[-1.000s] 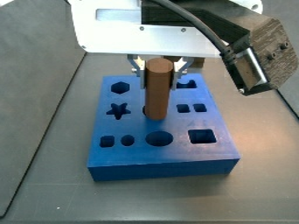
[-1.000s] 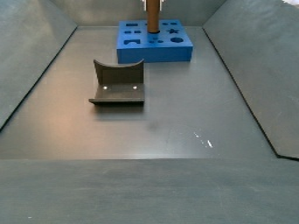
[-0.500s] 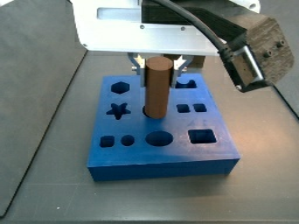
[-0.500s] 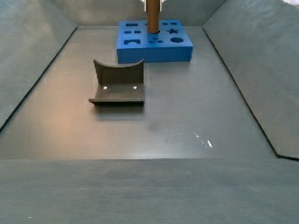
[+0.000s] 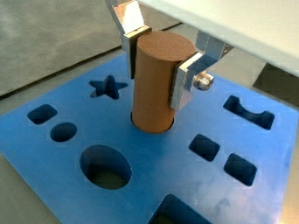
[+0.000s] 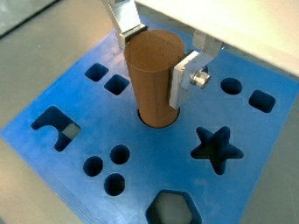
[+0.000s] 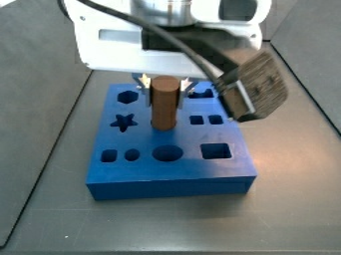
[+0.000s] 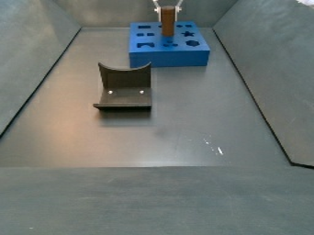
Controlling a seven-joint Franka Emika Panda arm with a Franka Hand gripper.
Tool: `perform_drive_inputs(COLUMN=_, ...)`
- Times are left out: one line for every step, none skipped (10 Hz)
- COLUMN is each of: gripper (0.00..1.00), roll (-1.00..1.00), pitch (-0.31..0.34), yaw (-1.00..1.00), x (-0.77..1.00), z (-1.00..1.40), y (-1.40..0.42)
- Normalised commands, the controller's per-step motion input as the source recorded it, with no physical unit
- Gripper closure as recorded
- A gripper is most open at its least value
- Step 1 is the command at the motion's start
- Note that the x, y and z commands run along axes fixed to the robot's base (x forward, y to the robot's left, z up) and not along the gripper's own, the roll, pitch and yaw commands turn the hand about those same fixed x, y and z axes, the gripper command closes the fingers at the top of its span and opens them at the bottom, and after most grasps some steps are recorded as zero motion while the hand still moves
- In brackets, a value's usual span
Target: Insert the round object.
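The round object (image 5: pixel 158 87) is a brown wooden cylinder peg. It stands upright with its lower end inside a round hole in the middle of the blue block (image 5: pixel 35 157). My gripper (image 5: pixel 158 70) is shut on its upper part, with a silver finger (image 5: pixel 184 80) pressed on each side. Both wrist views show this; the peg (image 6: pixel 152 79) is between the fingers of the gripper (image 6: pixel 156 63) above the block (image 6: pixel 268 131). In both side views the peg (image 7: pixel 163 103) (image 8: pixel 167 20) sticks up from the block (image 7: pixel 173 179) (image 8: pixel 172 57) under the gripper (image 7: pixel 163 82).
The block has other holes: a large oval one (image 5: pixel 105 166), a star (image 6: pixel 216 144), a hexagon (image 6: pixel 173 208) and several small ones. The dark fixture (image 8: pixel 123 87) stands on the grey floor in front of the block. Sloped grey walls enclose the floor.
The peg and gripper have gone down, so less of the peg stands above the block. The blue block has shifted slightly sideways on the floor.
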Motion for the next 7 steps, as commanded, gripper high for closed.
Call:
perform_drive_inputs(gripper=1.0, roll=0.0, pitch=-0.006, yaw=-0.07, x=-0.07, z=-0.3, y=0.01)
perform_drive_inputs(gripper=1.0, roll=0.0, pitch=-0.006, yaw=-0.07, x=-0.03, z=-0.29, y=0.0)
perform_drive_inputs(gripper=1.0, roll=0.02, pitch=0.0, yaw=-0.07, x=-0.01, z=-0.29, y=0.0)
perform_drive_inputs(gripper=1.0, roll=0.02, pitch=0.0, yaw=-0.05, x=0.0, z=-0.28, y=0.0)
perform_drive_inputs(gripper=1.0, roll=0.0, pitch=0.0, yaw=-0.05, x=0.0, z=-0.16, y=0.0)
perform_drive_inputs(gripper=1.0, roll=-0.02, pitch=0.0, yaw=0.0, x=0.0, z=0.0, y=0.01)
perform_drive_inputs(gripper=1.0, roll=0.0, pitch=0.0, yaw=0.0, x=0.0, z=0.0, y=0.0)
